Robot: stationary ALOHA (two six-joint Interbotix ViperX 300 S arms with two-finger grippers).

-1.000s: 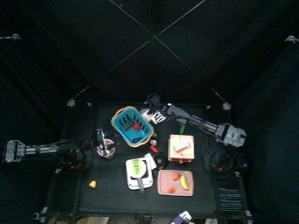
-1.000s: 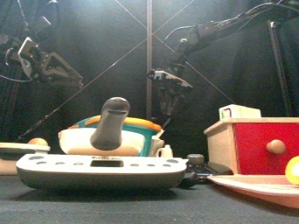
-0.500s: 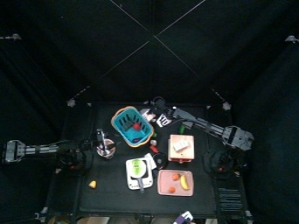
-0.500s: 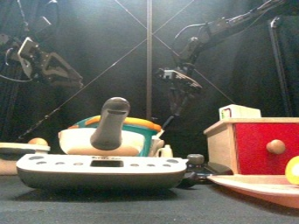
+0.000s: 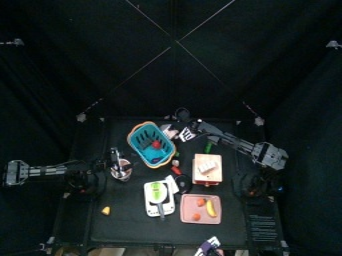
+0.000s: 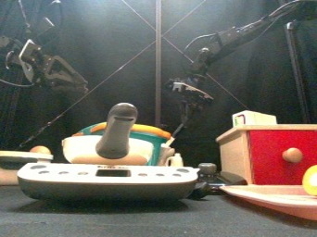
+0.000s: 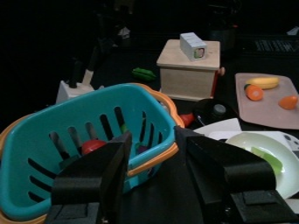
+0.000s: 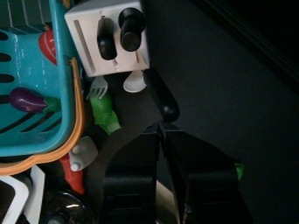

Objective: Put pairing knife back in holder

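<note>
The knife holder (image 8: 107, 37) is a white block with black handles standing in it, next to the teal basket (image 8: 30, 87); it also shows behind the basket (image 7: 73, 89). The paring knife (image 8: 163, 98) stands partly out of the holder with its black handle showing. My right gripper (image 8: 162, 131) points straight at the near end of that handle. I cannot tell whether it holds the knife. From above, the right gripper (image 5: 179, 125) is at the table's back middle. My left gripper (image 7: 162, 144) is open and empty, looking over the basket from the left edge.
The teal basket (image 5: 150, 143) holds vegetables. A red-and-wood box (image 5: 206, 167) stands right of it, with a pink plate (image 5: 201, 208) and a white board (image 5: 160, 195) towards the front. A kitchen scale (image 6: 111, 180) fills the front edge. White cutlery (image 8: 117, 85) lies by the knife.
The right arm has edged a little to the right and turned at the wrist, settling over the knife. The left arm has not moved.
</note>
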